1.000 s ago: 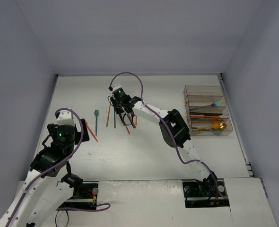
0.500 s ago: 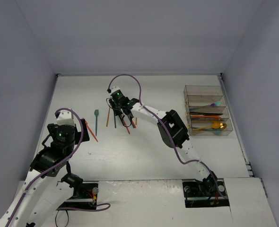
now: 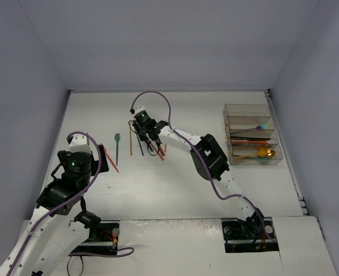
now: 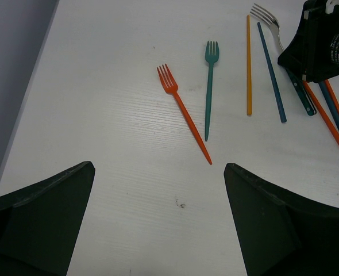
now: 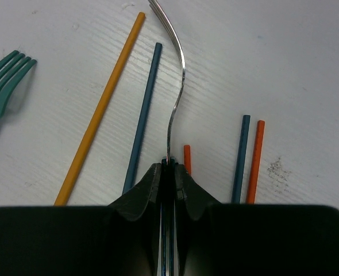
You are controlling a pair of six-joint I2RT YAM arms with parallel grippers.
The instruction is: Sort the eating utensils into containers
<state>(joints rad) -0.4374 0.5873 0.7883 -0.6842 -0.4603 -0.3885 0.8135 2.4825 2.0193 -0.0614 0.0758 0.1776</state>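
Here, silver fork point(image 5: 179, 80) tight inside right hand point(image 5: 168, 164).

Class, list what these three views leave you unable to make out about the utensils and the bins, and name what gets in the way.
Right wrist view: the silver fork, clamped in the right gripper, has its head cut off by the top edge.
Left wrist view: the right gripper's black body hides part of that fork's handle.
Top external view: what lies in the containers is too small to count.
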